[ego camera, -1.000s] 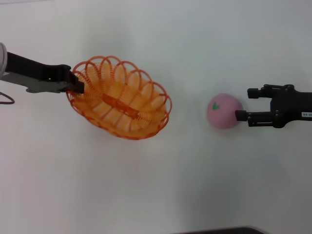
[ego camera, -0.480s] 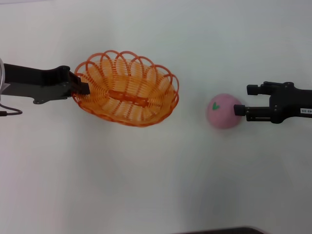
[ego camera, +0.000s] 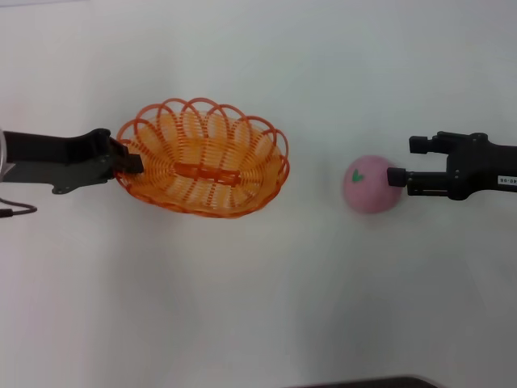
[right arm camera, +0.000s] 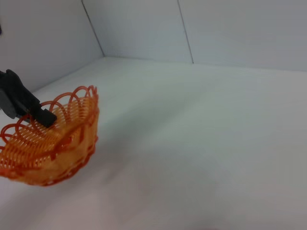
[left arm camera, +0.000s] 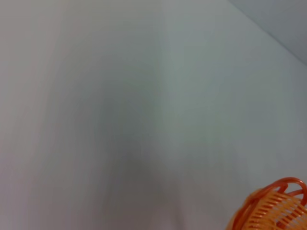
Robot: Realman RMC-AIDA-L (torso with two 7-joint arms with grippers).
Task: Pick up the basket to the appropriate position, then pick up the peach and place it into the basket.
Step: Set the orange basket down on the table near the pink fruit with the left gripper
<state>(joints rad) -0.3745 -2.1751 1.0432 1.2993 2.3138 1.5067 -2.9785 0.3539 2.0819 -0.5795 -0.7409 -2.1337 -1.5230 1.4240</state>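
The orange wire basket (ego camera: 202,158) is left of the middle in the head view, held roughly level close to the white table. My left gripper (ego camera: 129,162) is shut on its left rim. The basket also shows in the right wrist view (right arm camera: 48,139), with the left gripper (right arm camera: 29,104) on its rim, and a corner of it shows in the left wrist view (left arm camera: 276,208). The pink peach (ego camera: 370,184), with its green leaf mark, lies on the table to the right. My right gripper (ego camera: 405,161) is open at the peach's right side, its lower fingertip touching the fruit.
The white table (ego camera: 258,307) stretches all round. A bare gap lies between the basket and the peach. White walls (right arm camera: 201,28) stand behind the table in the right wrist view. A dark edge (ego camera: 363,382) shows at the table's front.
The left gripper has swung the basket from a tilt to level and brought it slightly lower and nearer. The right gripper has closed in on the peach's right side.
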